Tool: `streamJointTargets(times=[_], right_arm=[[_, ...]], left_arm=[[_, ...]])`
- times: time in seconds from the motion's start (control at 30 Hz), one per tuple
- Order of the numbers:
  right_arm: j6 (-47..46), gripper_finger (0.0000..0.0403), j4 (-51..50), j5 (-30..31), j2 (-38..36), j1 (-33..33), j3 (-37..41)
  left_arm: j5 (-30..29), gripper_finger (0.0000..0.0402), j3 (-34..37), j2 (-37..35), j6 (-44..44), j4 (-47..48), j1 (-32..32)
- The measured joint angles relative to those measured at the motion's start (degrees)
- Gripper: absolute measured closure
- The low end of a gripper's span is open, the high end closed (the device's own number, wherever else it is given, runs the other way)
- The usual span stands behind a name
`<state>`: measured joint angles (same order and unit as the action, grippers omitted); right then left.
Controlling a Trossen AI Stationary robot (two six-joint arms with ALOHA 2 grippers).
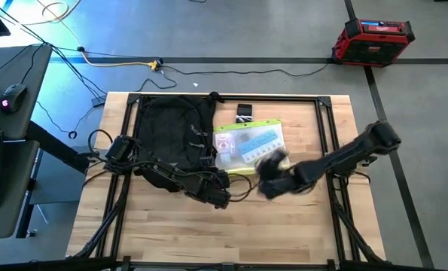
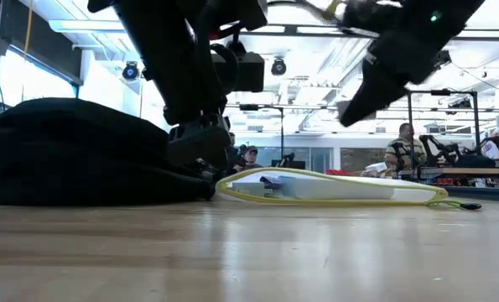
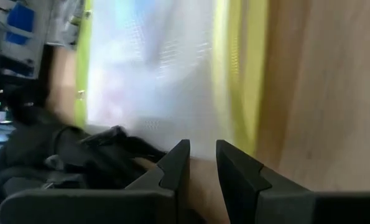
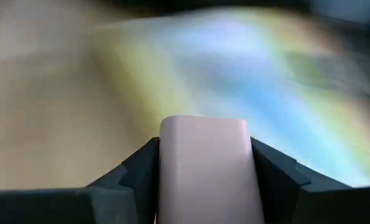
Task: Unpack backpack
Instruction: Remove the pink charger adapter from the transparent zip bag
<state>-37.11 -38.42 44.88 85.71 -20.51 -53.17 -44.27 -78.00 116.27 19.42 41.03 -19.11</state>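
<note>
The backpack (image 1: 172, 129) lies left of the right gripper (image 1: 272, 177), which clamps a pink block (image 4: 203, 165). The left gripper (image 1: 220, 192), fingers narrowly apart, sits at its near-right edge.

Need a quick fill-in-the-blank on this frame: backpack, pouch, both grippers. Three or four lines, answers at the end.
1. The right gripper is shut on a pale ____ block.
2. The mesh pouch with the yellow-green trim lies flat on the table, beside the black ____.
3. In the high view, the backpack lies on the ____ half of the table.
4. The left gripper holds ____.

Answers: pink; backpack; left; nothing
</note>
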Motion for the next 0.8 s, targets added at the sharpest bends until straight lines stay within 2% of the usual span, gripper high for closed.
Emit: streamJointTargets(times=[0.03, 0.1, 0.23, 0.3, 0.4, 0.47, 0.6, 0.67, 0.8], right_arm=[[-5.5, 0.0229, -4.3, 3.3, -2.1, 1.8, 1.5], [-13.8, 0.0229, -7.8, 6.1, -6.6, 6.0, 6.0], [-22.8, 0.0229, -0.8, 6.6, -14.7, 20.3, 16.6], [-20.9, 0.0229, 7.9, 5.8, -16.7, 27.9, 21.1], [-10.5, 0.0229, 23.6, -0.4, -16.4, 38.5, 25.1], [-6.2, 0.0229, 30.3, -3.6, -14.6, 44.3, 26.7], [-5.4, 0.0229, 31.7, -5.2, -9.6, 52.8, 27.0], [-6.1, 0.0229, 32.9, -4.9, -6.3, 55.4, 27.0], [-1.5, 0.0229, 35.9, -6.9, -0.3, 59.2, 25.9]], left_arm=[[1.4, 0.0341, 0.0, 0.0, 0.0, -0.4, 0.0], [3.4, 0.0341, 0.0, 0.0, 0.0, -1.2, 0.0], [4.2, 0.0341, 0.0, 0.0, -0.7, -2.4, 0.0], [4.4, 0.0341, 0.0, 0.1, -1.8, -3.3, 0.0], [4.7, 0.0341, 0.0, 0.2, -2.4, -4.9, 0.2], [5.0, 0.0341, 0.0, 0.2, -3.5, -5.6, 0.3], [4.9, 0.0341, 0.0, 0.3, -3.2, -5.3, 0.5], [4.8, 0.0341, 0.0, 0.3, -3.5, -5.6, 0.5], [4.6, 0.0341, 0.0, 0.3, -3.7, -6.3, 0.7]])
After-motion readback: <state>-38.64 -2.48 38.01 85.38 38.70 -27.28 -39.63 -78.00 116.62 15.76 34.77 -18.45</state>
